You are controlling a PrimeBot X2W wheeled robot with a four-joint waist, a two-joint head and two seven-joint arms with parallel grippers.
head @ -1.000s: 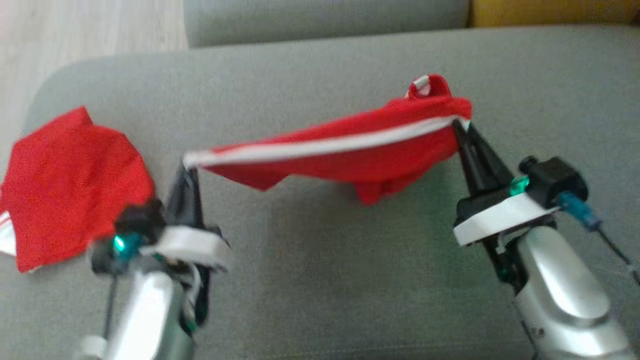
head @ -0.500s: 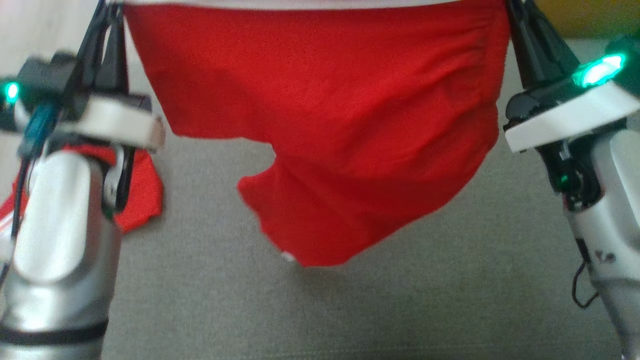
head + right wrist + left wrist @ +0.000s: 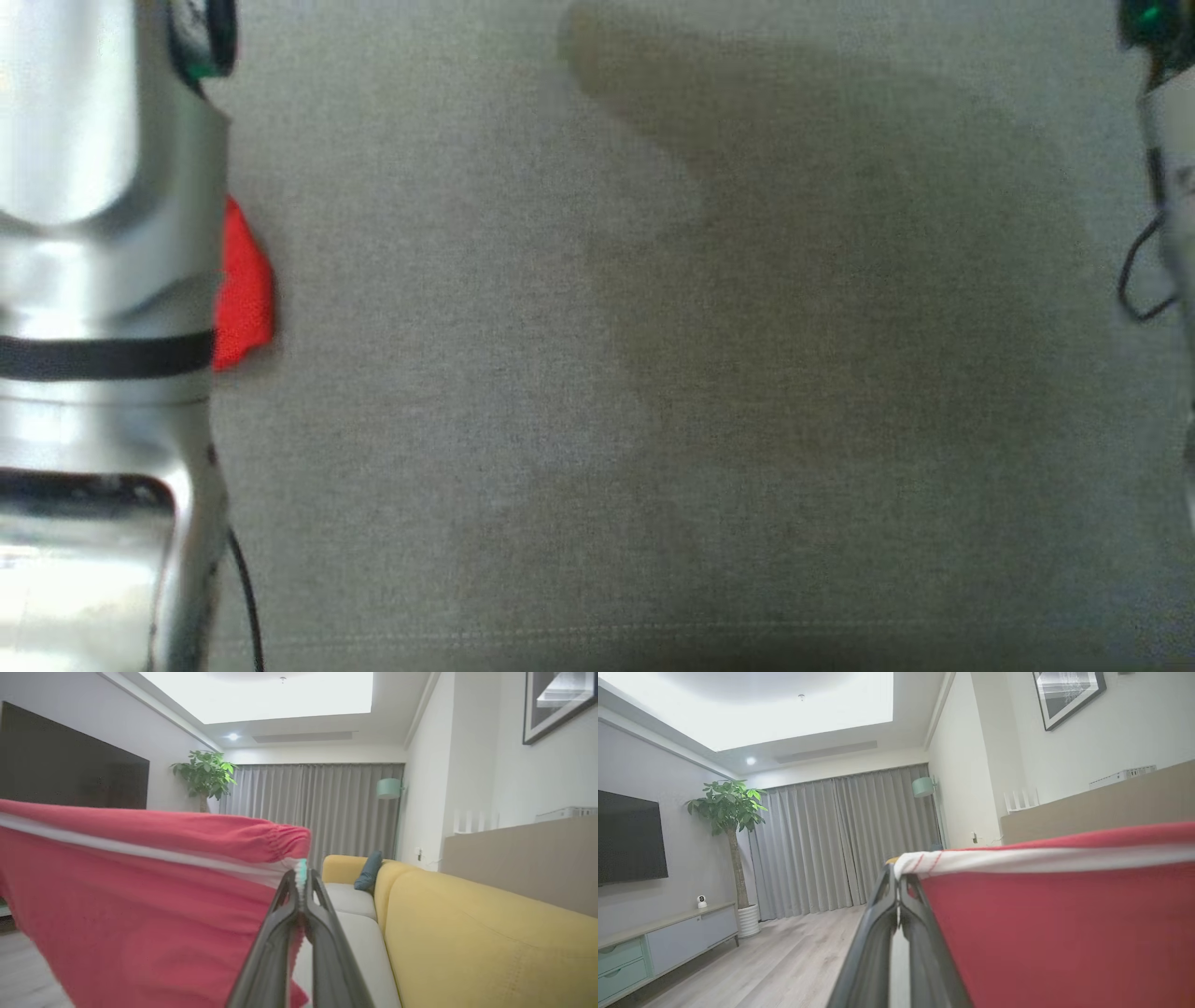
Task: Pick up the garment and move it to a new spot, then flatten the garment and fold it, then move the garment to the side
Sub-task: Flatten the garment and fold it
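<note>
Both pincers clamped on the red shorts (image 3: 1055, 938): left gripper (image 3: 898, 879) on the leg-hem end of the white-striped side, right gripper (image 3: 302, 879) on the waistband end. Held high, striped side taut between them, so the cloth hangs flat above the grey sofa seat (image 3: 579, 392), likely for laying down.

In the head view a glossy silver left forearm (image 3: 93, 233) is seen at nine o'clock, crossed by a black band (image 3: 103, 357). A thin black cable (image 3: 245, 597) is seen at seven o'clock and a looped black cable (image 3: 1131, 280) at three o'clock. The left pincer (image 3: 896, 877) and the right pincer (image 3: 302, 873) are each made of two long dark fingers (image 3: 871, 942). A teal tip is carried by the right one.
</note>
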